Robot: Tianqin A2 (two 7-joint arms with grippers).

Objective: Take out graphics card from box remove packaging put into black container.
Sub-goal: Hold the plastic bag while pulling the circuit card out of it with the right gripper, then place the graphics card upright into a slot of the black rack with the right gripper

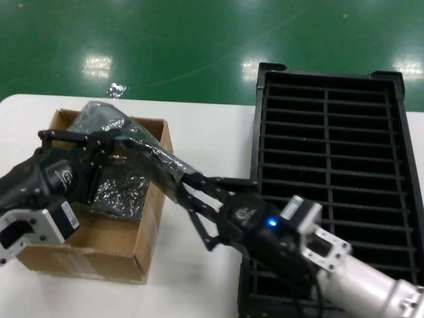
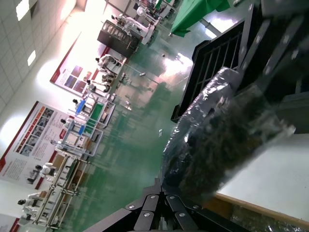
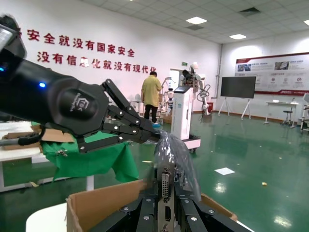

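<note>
The grey-blue bubble packaging (image 1: 142, 149) slants over the brown box (image 1: 99, 252), stretched between both grippers. My left gripper (image 1: 111, 139) is shut on its far end above the box. My right gripper (image 1: 187, 184) is shut on the near end, beside the box's right wall. In the right wrist view the graphics card's silver bracket (image 3: 166, 186) with its ports stands between my right gripper's fingers (image 3: 166, 193), with the packaging (image 3: 175, 151) still round the card. The left wrist view shows the packaging (image 2: 217, 130) running away from my left gripper (image 2: 163, 186). The black container (image 1: 260, 119) lies to the right.
Dark shiny bagged cards (image 1: 122, 192) lie in the box under the left gripper. A small crumpled shiny scrap (image 1: 116, 89) lies beyond the table's far edge. White table (image 1: 205, 139) shows between box and container. My right arm (image 1: 318, 248) reaches over the container's near left corner.
</note>
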